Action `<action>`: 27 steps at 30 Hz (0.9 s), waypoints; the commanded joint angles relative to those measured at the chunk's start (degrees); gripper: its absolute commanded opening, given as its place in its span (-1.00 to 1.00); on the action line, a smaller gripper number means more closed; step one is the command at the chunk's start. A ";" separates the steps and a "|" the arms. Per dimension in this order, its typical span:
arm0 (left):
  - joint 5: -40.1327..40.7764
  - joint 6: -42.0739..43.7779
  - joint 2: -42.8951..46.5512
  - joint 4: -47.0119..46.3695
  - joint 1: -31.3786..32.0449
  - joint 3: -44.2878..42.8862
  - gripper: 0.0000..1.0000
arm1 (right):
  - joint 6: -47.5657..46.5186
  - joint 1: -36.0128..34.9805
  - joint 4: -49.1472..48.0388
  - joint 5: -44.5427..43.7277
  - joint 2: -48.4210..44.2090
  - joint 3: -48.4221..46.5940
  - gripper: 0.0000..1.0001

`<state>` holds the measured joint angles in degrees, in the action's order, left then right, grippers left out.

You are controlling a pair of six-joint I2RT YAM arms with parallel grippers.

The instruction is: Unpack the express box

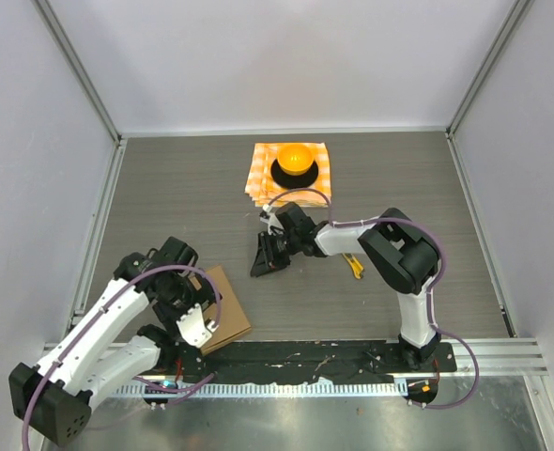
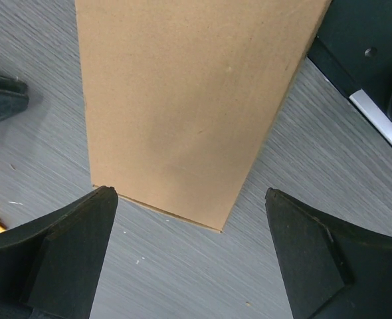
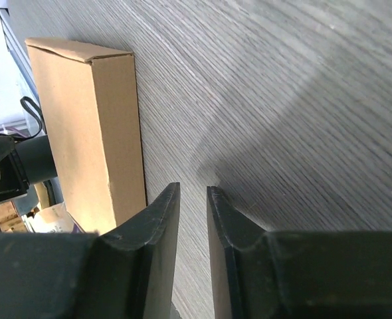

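The flat, plain brown cardboard express box (image 1: 228, 318) lies on the grey wood-grain counter (image 1: 390, 178) at about 7 o'clock. The left fingers (image 2: 70, 252) hang spread wide over one end of it. The right fingers (image 3: 149, 232), mid-counter, stand slightly parted, gripping nothing. An orange-checkered cloth (image 1: 258, 178) lies at 12 o'clock.

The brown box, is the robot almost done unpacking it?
Not yet. Done: nothing that shows; the flat brown cardboard express box looks closed on the grey table. In hand: the left gripper hangs wide open over one end of it, holding nothing; the right gripper, jaws slightly apart, is empty and off to the side. To do: opening it and taking things out.
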<state>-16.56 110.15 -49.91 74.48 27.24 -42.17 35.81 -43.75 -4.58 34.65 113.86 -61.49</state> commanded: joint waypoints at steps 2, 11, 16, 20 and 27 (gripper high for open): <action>-2.77 13.69 3.93 12.98 -0.17 1.47 0.99 | -0.48 1.99 -2.27 0.93 1.18 -2.05 -0.39; -5.86 19.92 0.53 15.61 -0.09 1.66 1.00 | 2.42 4.63 -6.94 4.46 2.94 -3.36 -0.37; -2.70 23.18 -6.67 17.54 -0.17 -0.45 1.00 | 2.33 6.65 -6.85 5.86 2.77 -3.90 -0.35; -1.29 25.72 -11.43 17.46 -0.09 -2.12 0.99 | 2.16 8.15 -7.28 6.65 2.77 -4.16 -0.35; -10.24 24.86 -9.34 3.52 0.35 4.54 1.00 | 4.08 8.85 -11.67 8.67 4.79 -3.63 -0.33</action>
<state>-20.16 113.23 -61.78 75.64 27.29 -41.58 38.02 -35.14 -11.25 40.66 117.12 -63.66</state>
